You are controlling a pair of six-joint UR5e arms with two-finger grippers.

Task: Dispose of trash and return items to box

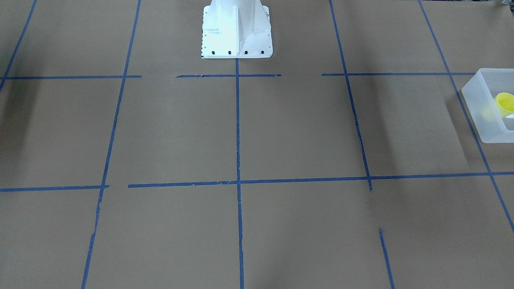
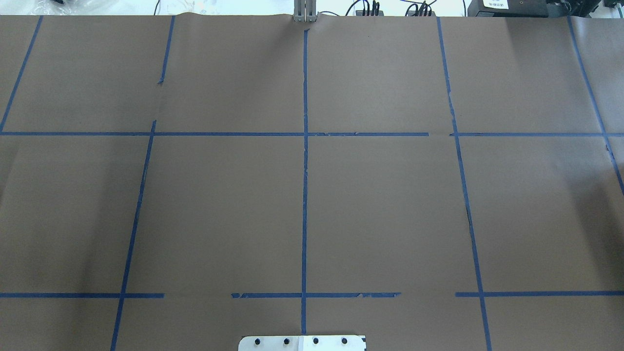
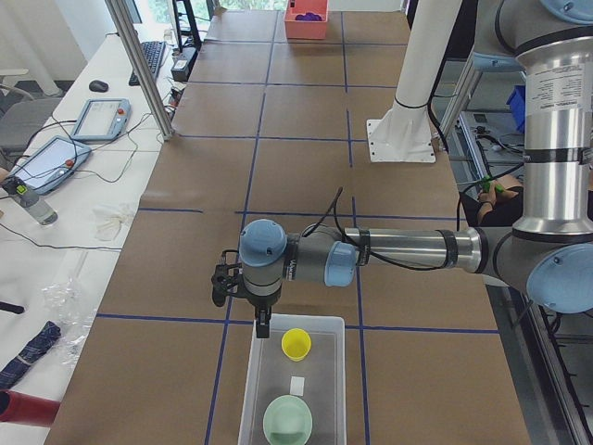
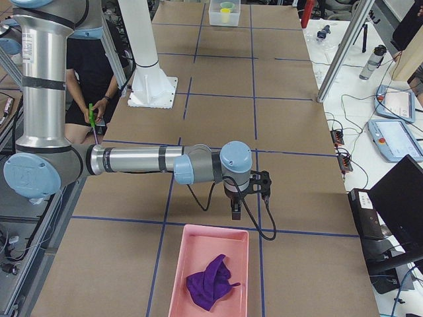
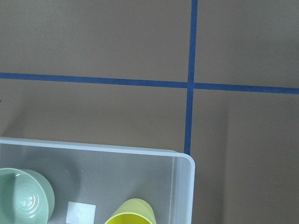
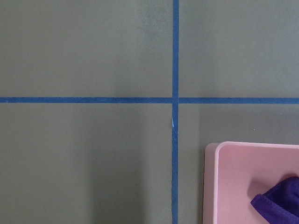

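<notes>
The box (image 3: 339,371) sits at the left end of the table (image 3: 306,139). The yellow cup (image 3: 296,344) is inside it, close to the wall nearest the left gripper (image 3: 262,326). A green bowl (image 3: 288,419) is at the other end of the box, and a small white square (image 3: 297,384) lies between them. The left gripper hangs by a corner of the box. I cannot tell if its jaws are apart or together. At the right end a pink tray (image 4: 198,244) holds a purple cloth (image 4: 210,282). The right gripper (image 4: 236,212) hangs just beside the tray, and I cannot tell how its jaws stand either
</notes>
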